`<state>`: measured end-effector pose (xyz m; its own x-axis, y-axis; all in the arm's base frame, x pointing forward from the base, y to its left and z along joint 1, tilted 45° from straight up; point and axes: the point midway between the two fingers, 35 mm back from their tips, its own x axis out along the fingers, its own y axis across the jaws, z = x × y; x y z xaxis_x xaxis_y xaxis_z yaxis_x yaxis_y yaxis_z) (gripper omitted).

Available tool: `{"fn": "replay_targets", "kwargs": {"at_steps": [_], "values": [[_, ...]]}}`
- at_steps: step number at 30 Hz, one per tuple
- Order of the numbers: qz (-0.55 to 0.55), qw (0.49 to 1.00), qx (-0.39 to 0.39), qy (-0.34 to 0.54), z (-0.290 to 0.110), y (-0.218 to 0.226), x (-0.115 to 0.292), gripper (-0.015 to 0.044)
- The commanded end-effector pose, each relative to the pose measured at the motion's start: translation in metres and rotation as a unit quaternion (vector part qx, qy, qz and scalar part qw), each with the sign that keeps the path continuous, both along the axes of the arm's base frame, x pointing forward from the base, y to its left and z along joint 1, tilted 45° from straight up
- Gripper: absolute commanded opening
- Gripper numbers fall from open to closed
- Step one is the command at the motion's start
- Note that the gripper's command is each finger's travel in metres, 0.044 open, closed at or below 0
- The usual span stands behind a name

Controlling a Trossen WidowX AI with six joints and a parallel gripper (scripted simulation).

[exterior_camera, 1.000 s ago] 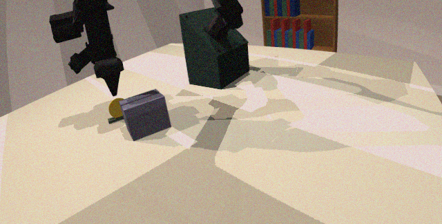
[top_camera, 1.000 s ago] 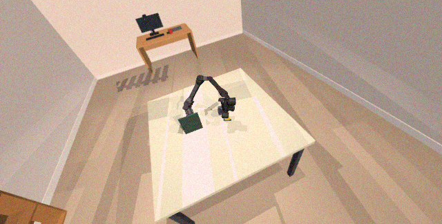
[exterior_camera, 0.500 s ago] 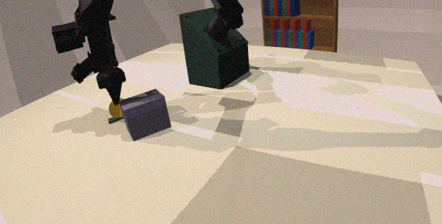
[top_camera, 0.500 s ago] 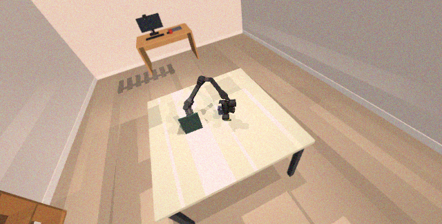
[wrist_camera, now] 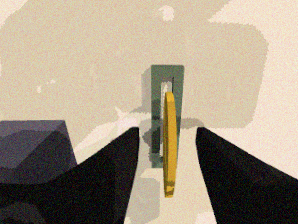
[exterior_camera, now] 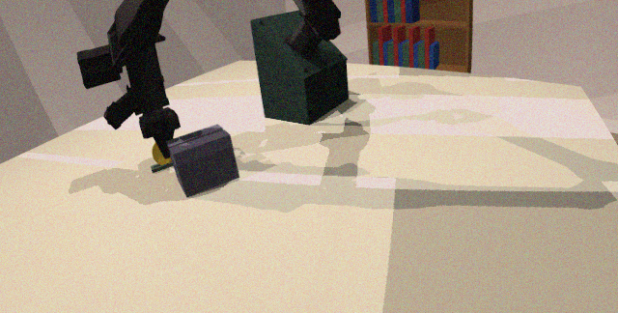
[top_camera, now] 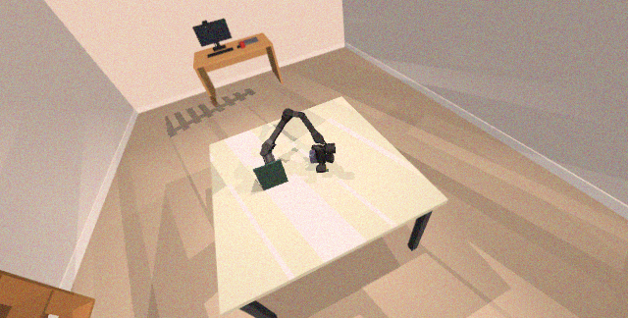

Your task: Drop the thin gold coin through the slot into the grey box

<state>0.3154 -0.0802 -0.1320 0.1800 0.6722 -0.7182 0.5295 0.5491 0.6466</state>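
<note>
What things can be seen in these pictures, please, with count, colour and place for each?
coin: one, gold, standing on edge in its holder, between the open fingers, not gripped
holder: one, dark green, flat on the table under the coin
box: one, grey, slot in lid, on the table beside the coin
table: one, cream top, dark legs, middle of the room
block: one, dark green, at the arm's base
desk: one, wooden, by the far wall
monitor: one, black, on the desk
bookshelf: one, wooden, red, blue and green books, behind the table
arm: one, black, arched over the table
gripper: one, black, open, lowered around the coin
</note>
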Motion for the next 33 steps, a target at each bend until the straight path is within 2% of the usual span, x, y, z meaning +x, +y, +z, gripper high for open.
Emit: {"fn": "replay_targets", "kwargs": {"at_steps": [1,6,12,33], "values": [[-0.001,1.0,0.003,0.002,-0.005,0.006,0.0,0.0161],[-0.001,1.0,0.004,0.002,-0.009,0.01,0.0,0.0161],[-0.001,1.0,0.004,0.002,-0.009,0.01,0.0,0.0003],[-0.001,1.0,0.001,0.003,0.009,-0.009,-0.002,0.0]]}}
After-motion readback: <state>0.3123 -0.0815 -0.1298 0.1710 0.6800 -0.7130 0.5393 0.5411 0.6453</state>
